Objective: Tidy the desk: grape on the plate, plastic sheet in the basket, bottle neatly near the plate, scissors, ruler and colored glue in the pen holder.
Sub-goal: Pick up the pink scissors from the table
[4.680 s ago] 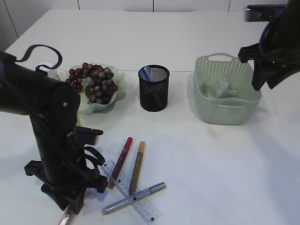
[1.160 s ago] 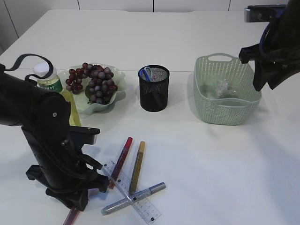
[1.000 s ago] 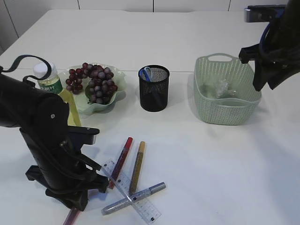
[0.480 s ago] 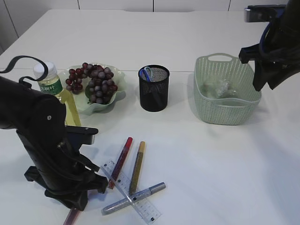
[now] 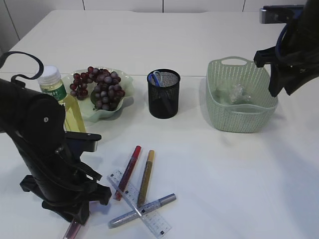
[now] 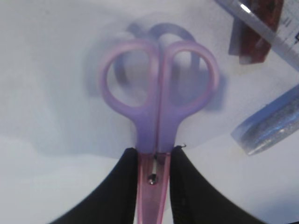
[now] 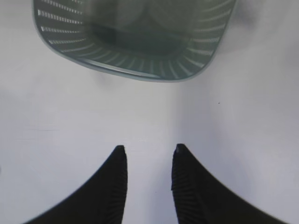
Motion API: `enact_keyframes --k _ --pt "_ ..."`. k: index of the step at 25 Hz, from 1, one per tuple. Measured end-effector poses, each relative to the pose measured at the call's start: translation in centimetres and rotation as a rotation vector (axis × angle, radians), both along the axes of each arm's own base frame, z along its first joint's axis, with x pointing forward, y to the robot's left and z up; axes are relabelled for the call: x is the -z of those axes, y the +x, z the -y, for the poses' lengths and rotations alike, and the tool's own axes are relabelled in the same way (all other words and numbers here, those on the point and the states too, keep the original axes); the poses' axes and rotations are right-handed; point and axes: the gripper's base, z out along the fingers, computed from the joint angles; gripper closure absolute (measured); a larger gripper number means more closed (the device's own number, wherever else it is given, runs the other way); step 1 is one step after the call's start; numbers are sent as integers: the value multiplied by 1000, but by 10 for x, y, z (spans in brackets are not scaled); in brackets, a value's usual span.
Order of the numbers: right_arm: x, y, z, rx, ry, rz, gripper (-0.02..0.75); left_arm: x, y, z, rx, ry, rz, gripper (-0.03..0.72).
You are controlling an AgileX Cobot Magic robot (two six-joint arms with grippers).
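While left fingers point(image 6: 154, 161) clamp scissors point(image 6: 158, 93) near front edge, right fingers point(image 7: 148, 161) open beside basket point(image 7: 135, 70).

open table point(image 5: 214, 169) between basket point(image 5: 240, 119) and glue sticks point(image 5: 146, 178); pen holder point(image 5: 163, 93) seemingly half-full.

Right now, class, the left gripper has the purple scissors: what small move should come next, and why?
Probably lift the scissors higher. The left gripper is clamped at their pivot, but they hang low over the table beside the ruler, and the pen holder stands taller, farther back.
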Motion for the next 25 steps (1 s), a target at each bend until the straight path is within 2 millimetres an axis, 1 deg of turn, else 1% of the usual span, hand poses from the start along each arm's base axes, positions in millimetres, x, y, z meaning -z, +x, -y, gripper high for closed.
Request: enact_keyframes --k 6,13,19,25 --pt "0 0 -2 3 20 -3 465 -1 -3 -1 3 13 -26 538" --pt "0 0 -2 3 23 -3 465 -18 -5 -3 5 -9 5 538" --pt "0 0 -3 4 31 -4 465 -22 -6 -3 4 -11 1 538" --pt "-1 -1 -11 17 124 -17 465 -35 -8 -4 1 -39 34 538"
